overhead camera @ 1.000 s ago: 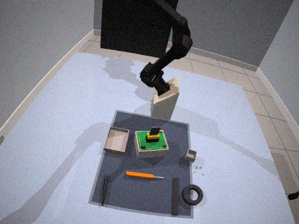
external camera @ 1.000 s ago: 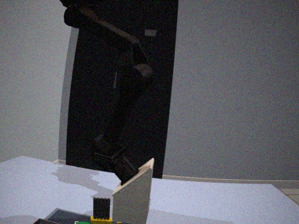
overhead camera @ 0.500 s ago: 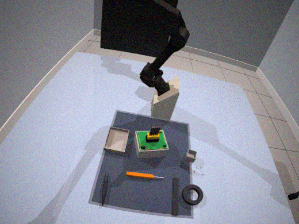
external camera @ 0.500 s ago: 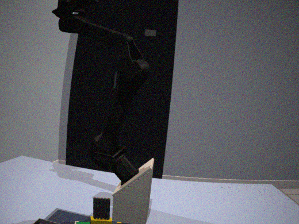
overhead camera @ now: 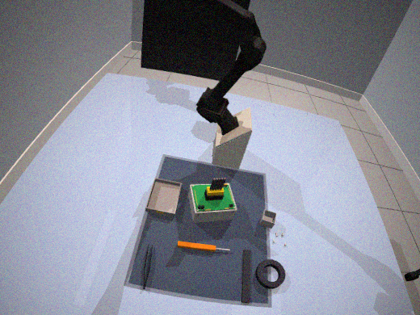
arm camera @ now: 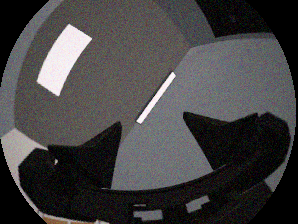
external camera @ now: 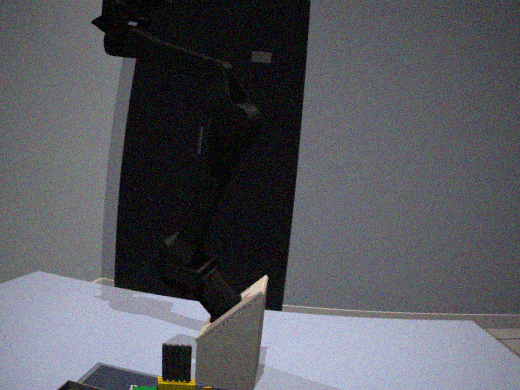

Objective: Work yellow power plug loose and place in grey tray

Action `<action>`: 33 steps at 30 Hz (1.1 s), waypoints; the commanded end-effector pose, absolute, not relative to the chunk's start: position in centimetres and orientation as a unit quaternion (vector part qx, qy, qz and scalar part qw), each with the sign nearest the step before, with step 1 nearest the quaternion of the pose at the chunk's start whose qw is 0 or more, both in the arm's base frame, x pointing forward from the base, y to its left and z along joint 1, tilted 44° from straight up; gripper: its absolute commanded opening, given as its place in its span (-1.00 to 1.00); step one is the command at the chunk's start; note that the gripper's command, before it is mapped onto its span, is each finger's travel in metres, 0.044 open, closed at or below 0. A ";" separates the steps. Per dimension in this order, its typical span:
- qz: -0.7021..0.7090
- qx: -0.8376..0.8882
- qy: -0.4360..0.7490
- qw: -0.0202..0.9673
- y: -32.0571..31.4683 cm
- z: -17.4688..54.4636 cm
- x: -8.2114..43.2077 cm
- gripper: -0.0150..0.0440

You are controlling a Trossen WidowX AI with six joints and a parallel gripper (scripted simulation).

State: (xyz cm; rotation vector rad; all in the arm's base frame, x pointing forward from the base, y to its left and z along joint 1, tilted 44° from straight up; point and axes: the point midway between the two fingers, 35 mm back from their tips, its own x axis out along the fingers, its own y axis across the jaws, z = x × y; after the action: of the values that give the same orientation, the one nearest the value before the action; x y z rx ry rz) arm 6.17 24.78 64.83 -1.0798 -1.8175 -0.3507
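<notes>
yellow power plug [overhead camera: 215,191] [external camera: 176,384]: seated in the black socket [overhead camera: 214,197], well below the gripper and well apart from it
plug's wires [overhead camera: 218,183] [external camera: 177,362]: black, standing up from the plug, out of the gripper's reach as it stands
circuit board [overhead camera: 200,197] [external camera: 145,388]: green, on a pale block [overhead camera: 213,216], far below the gripper
grey tray [overhead camera: 164,197] [external camera: 69,385]: beside the board, also well below the gripper; no plug in it
gripper [external camera: 100,22] [arm camera: 152,119]: fingers spread wide with nothing between them, high up and away from the board; it looks out at wall and ceiling, with a bright strip [arm camera: 156,98] seen past the gap
arm [overhead camera: 238,73] [external camera: 220,150]: black, running down from the gripper to a slanted pale stand [overhead camera: 232,149] [external camera: 230,345]
dark mat [overhead camera: 218,234] [external camera: 115,376]: under board and tray, far below the gripper
orange screwdriver [overhead camera: 196,245]: on the mat, far below the gripper, between the tweezers [overhead camera: 148,266] and the dark bar [overhead camera: 246,276]
black ring [overhead camera: 262,284]: just beside the bar, well apart from the gripper
small box [overhead camera: 268,219]: at the mat's edge, near some tiny pale bits [overhead camera: 277,234], far below the gripper
</notes>
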 end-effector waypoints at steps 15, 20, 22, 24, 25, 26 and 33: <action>-0.272 -0.258 -0.764 0.526 11.5 68.4 -2.9 0.97; -0.307 -0.199 -0.752 0.549 6.6 68.5 -4.1 0.97; -0.326 -0.165 -0.746 0.557 4.0 68.4 -4.6 0.97; -0.349 -0.124 -0.736 0.567 0.7 68.2 -4.9 0.97; -0.362 -0.102 -0.729 0.573 -1.1 68.0 -4.9 0.97; -0.371 -0.086 -0.722 0.577 -2.4 67.7 -4.9 0.97; -0.408 0.001 -0.669 0.622 -9.9 66.0 -3.0 0.97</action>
State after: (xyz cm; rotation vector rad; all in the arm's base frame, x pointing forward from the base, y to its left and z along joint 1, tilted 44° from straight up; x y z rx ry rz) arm -4.23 -5.48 67.17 -0.1084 -1.6292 -0.8859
